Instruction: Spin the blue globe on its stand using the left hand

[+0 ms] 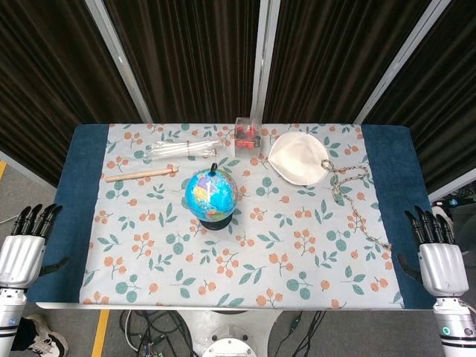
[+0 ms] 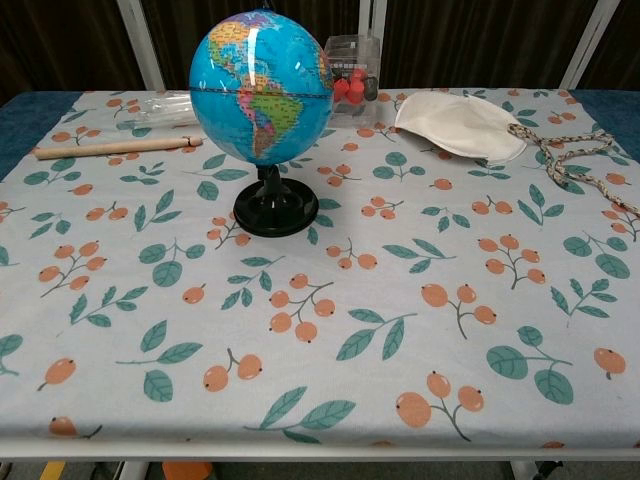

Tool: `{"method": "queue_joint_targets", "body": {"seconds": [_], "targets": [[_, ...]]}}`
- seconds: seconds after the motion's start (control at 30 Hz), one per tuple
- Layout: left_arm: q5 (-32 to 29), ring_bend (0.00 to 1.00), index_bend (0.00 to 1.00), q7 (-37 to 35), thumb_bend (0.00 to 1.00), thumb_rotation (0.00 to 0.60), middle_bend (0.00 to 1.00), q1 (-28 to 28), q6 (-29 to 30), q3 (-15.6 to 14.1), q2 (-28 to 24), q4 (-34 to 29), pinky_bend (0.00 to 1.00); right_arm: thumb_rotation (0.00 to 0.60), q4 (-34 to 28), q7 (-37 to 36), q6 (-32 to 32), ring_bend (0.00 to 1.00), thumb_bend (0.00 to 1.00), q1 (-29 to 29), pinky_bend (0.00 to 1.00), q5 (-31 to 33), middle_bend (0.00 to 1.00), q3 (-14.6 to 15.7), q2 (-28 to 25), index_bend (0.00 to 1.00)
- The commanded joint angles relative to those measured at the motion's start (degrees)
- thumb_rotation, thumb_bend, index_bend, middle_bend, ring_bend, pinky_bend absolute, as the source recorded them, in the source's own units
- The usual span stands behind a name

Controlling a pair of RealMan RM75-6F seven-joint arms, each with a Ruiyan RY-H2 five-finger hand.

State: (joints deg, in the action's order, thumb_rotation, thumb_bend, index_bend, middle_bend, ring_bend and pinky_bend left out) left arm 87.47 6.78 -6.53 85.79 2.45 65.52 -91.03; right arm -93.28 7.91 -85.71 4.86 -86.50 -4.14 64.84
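Note:
The blue globe stands upright on its black stand near the middle of the floral tablecloth; the chest view shows the globe and the round base close up. My left hand hovers off the table's front left corner, far from the globe, fingers straight and apart, holding nothing. My right hand hovers off the front right corner, likewise empty with fingers apart. Neither hand shows in the chest view.
Behind the globe lie a wooden stick, a clear bag of white sticks, a clear box with red pieces, a cream cloth pouch and a braided cord.

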Motion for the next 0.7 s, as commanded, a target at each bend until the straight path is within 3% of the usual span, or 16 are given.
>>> {"method": "queue_joint_targets", "body": {"seconds": [0.03, 0.7], "targets": [[0.0, 0.0, 0.05, 0.1, 0.07, 0.6, 0.07, -0.1, -0.2, 0.0, 0.0, -0.1, 0.02, 0.6, 0.0, -0.2, 0.0, 0.0, 0.22, -0.1, 0.0, 0.1, 0.0, 0.0, -0.1, 0.0], [4.4, 0.0, 0.05, 0.3, 0.07, 0.6, 0.07, -4.1, -3.2, 0.1, 0.7, -3.1, 0.02, 0.6, 1.6, -1.1, 1.6, 0.0, 0.22, 0.0, 0.0, 1.1, 0.0, 0.4, 0.4, 0.0]]}}
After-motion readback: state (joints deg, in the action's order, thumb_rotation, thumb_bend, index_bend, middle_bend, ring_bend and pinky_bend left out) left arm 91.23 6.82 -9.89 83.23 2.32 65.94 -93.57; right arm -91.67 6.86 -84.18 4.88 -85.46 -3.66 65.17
